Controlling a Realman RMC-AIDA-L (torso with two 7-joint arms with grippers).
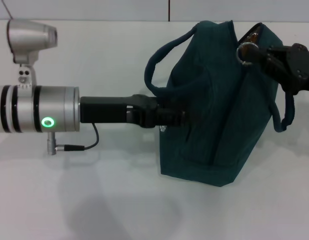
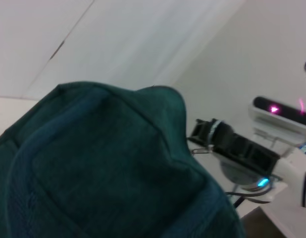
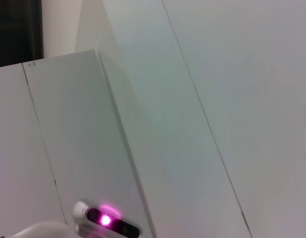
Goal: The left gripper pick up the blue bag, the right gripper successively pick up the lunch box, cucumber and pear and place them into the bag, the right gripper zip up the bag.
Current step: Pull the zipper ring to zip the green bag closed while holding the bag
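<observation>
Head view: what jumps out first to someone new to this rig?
The blue bag dominates, standing at centre-right on the white table, top nearly closed. The left gripper reaches in from the left on a silver wrist with a glowing green ring light and meets the bag's side. At upper right, the right gripper sits at the ring zip pull on the bag's top edge.

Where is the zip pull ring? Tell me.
In the head view, the ring sits at the blue bag's top right edge, at the right gripper's fingertips.
</observation>
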